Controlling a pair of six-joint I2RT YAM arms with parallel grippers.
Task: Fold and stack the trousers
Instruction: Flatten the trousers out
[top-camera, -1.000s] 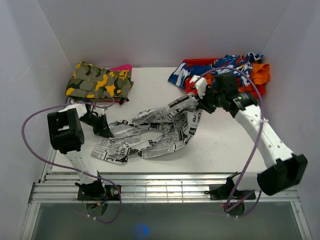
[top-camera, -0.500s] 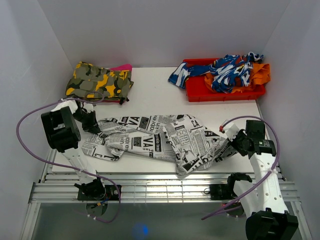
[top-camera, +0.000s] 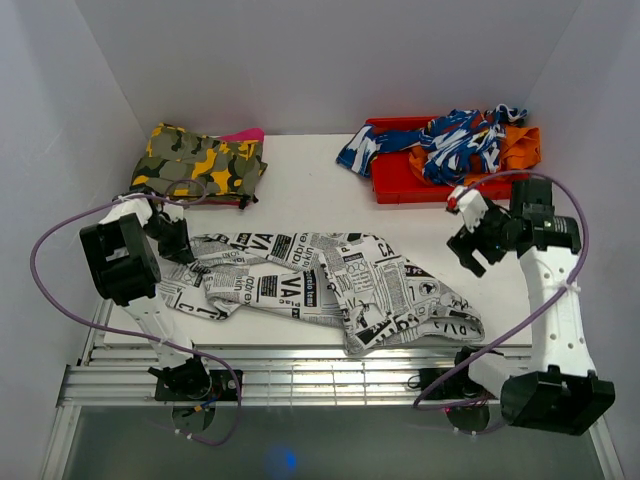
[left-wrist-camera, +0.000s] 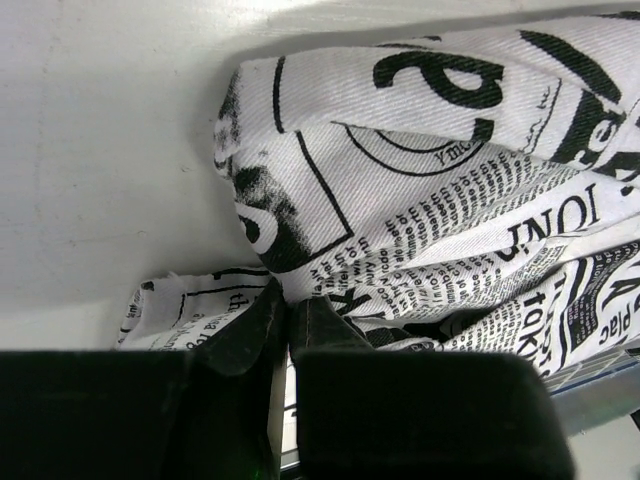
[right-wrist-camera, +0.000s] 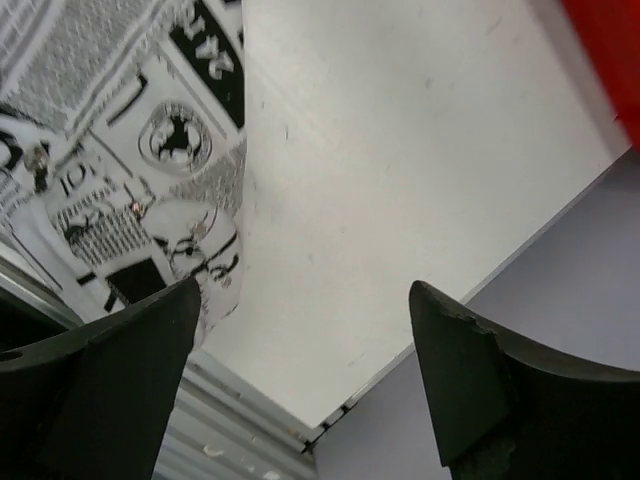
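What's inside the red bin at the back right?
The red bin holds a blue-and-white patterned garment, which spills over its left rim, and some orange cloth. Anything beneath that pile is covered, as is most of the bin floor.

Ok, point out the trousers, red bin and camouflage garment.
trousers (top-camera: 320, 280): top external view, middle of the cloth.
red bin (top-camera: 410, 188): top external view, front wall.
camouflage garment (top-camera: 195, 165): top external view, centre of pile.
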